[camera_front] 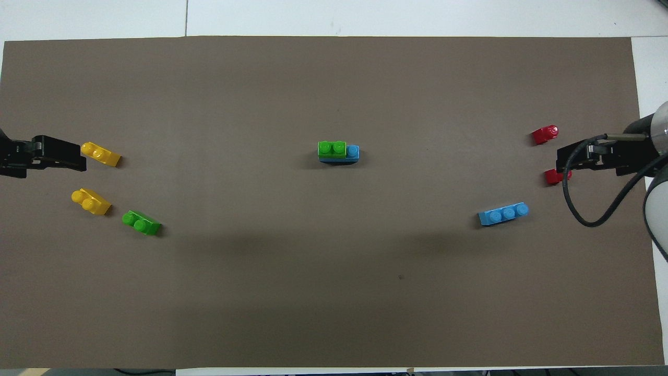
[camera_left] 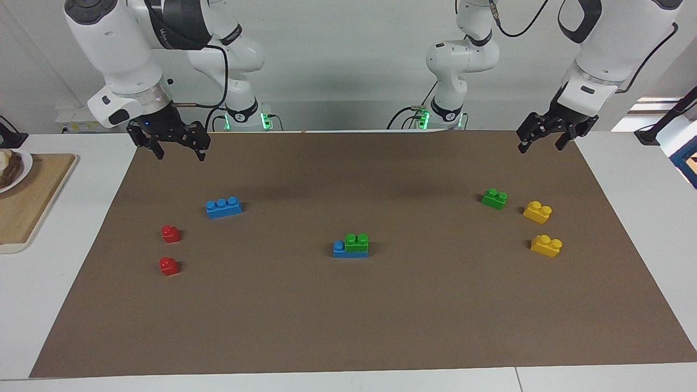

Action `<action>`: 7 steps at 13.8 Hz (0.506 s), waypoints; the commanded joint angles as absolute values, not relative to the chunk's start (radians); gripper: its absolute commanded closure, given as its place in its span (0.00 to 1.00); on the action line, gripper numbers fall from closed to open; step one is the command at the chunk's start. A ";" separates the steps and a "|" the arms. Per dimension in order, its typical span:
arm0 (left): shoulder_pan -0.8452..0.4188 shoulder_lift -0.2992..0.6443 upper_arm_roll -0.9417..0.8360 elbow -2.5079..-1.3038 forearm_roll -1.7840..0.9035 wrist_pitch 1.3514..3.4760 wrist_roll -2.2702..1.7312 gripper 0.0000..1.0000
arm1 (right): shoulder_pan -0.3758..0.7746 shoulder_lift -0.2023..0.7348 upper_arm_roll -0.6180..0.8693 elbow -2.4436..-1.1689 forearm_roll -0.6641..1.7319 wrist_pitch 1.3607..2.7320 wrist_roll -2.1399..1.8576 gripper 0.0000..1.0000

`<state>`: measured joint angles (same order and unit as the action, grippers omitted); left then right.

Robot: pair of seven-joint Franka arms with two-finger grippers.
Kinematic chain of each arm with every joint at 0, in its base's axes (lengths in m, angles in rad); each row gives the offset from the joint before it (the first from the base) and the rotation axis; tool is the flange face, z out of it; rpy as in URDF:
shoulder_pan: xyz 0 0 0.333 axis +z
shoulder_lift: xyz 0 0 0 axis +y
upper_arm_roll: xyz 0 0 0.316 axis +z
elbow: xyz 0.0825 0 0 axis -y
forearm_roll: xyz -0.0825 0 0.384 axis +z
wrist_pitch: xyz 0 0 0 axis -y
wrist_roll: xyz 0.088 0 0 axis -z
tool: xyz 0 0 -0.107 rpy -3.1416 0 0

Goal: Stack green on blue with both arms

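A green brick (camera_left: 356, 243) sits on one end of a blue brick (camera_left: 340, 250) at the middle of the brown mat; the stack also shows in the overhead view, green (camera_front: 332, 149) on blue (camera_front: 353, 152). A second blue brick (camera_left: 224, 207) (camera_front: 503, 214) lies loose toward the right arm's end. A second green brick (camera_left: 494, 198) (camera_front: 141, 223) lies loose toward the left arm's end. My right gripper (camera_left: 179, 153) (camera_front: 562, 161) is open and empty, raised over the right arm's end of the mat. My left gripper (camera_left: 542, 146) (camera_front: 78, 155) is open and empty, raised over the left arm's end.
Two yellow bricks (camera_left: 537, 212) (camera_left: 546, 245) lie beside the loose green brick. Two small red bricks (camera_left: 171, 233) (camera_left: 169, 266) lie by the loose blue brick. A wooden board (camera_left: 32, 201) with a plate (camera_left: 11, 169) lies off the mat at the right arm's end.
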<state>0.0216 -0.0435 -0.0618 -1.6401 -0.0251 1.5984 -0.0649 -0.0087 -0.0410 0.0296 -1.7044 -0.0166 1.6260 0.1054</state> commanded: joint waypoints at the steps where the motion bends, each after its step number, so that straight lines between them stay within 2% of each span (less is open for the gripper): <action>1: 0.018 -0.046 -0.063 -1.629 -0.006 1.583 -0.061 0.00 | -0.020 -0.044 0.038 -1.713 -0.018 1.631 0.100 0.00; 7: 0.018 -0.046 -0.063 -1.631 -0.006 1.586 -0.061 0.00 | -0.020 -0.044 0.040 -1.715 -0.017 1.638 0.115 0.00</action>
